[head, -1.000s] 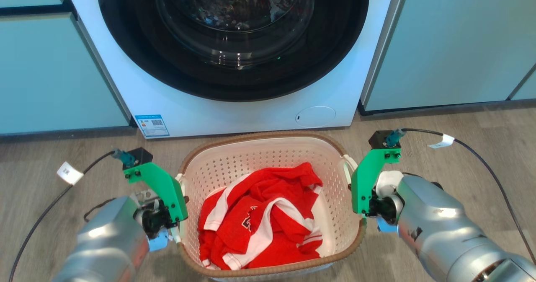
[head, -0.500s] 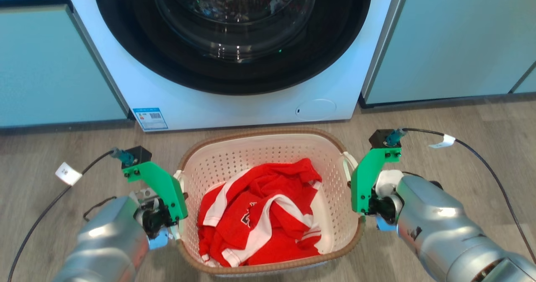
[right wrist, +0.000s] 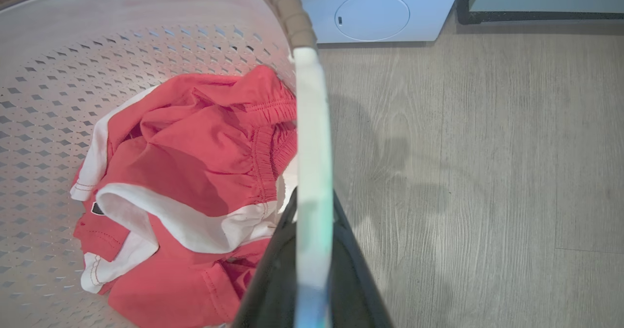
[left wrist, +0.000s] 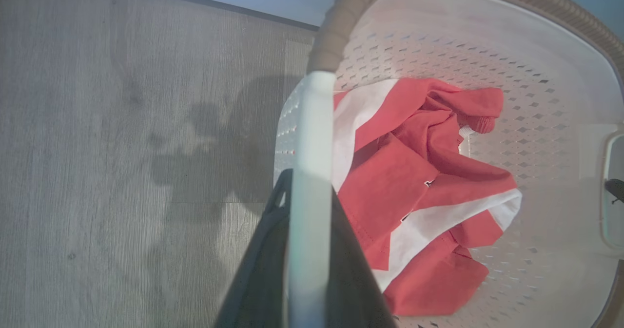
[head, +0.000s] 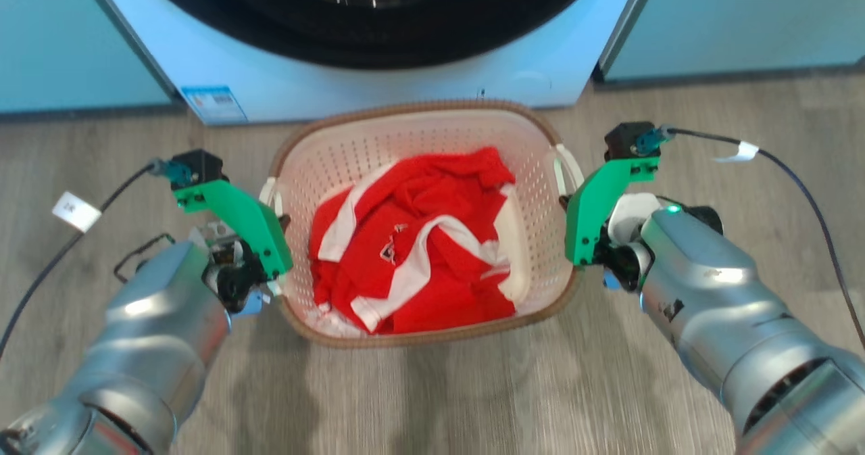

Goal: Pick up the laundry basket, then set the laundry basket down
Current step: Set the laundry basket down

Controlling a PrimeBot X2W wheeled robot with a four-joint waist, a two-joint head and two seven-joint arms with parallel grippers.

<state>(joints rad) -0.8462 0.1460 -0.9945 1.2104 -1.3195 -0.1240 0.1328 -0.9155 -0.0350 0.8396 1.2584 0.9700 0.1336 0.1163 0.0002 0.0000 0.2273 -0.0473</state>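
The left jaws are closed tight on the white plastic loop handle [left wrist: 312,172] at their side of the basket; the strap runs up between the two dark fingers [left wrist: 263,269] with no gap showing. The right jaws are clamped the same way on the opposite white loop handle [right wrist: 312,172].

Between the two arms is the laundry basket [head: 432,140] — small, white, perforated plastic, rounded-rectangular, with a brown woven-look rim band. It sits just in front of the white front-loading washing machine [head: 378,86], over the grey wood-look floor [head: 473,401]. The shadow spread beneath it suggests it is off the floor, though I cannot tell for certain.

A crumpled red-and-white garment [head: 405,252] lies loose inside, heaped over most of the basket's bottom. The load looks light — one soft shirt in a thin shell. The walls likely flex, and the narrow handles are smooth, so they could slip or pivot in the grip. Holding both handles level should stop the basket tipping.
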